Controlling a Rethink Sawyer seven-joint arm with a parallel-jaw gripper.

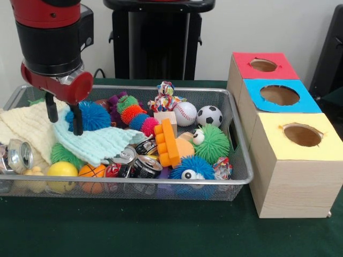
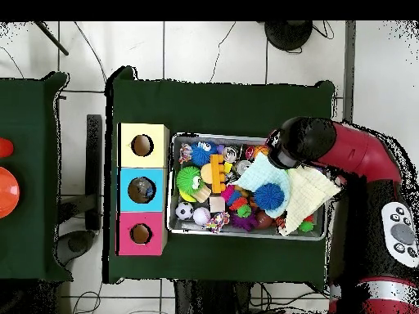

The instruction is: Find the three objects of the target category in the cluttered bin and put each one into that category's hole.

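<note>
Jaws: parted, two black prongs pointing straight down, clasping nothing. Hang beside the blue spiky rubber ball (image 1: 92, 115), one prong right at its edge, the other further off, above the cream knitted cloth (image 1: 29, 126). No contact to be seen with ball or cloth.

Cannot tell the target category from the scene alone. Judging by where the jaws hang, probably the soft cloths. Pale mint knitted cloth (image 1: 102, 143) lies just in front of and below the blue spiky ball, beside crushed drink cans (image 1: 134, 163). Long axis runs sideways, from under the jaws out past the ball toward the orange toothed plastic block (image 1: 168, 142). Nearest corner sits almost directly beneath the prong closest to the ball, so a short straight drop looks enough, with the pinch set across the cloth's short way.

All of it inside the silver wire mesh bin (image 1: 236, 134) on the green worktop (image 1: 161, 230). Three wooden boxes with round holes stand well beyond the ball, outside the bin's far end: red-topped (image 1: 289, 68), blue-topped (image 1: 308, 99), yellow-topped (image 1: 329, 142). No hold taken yet.
</note>
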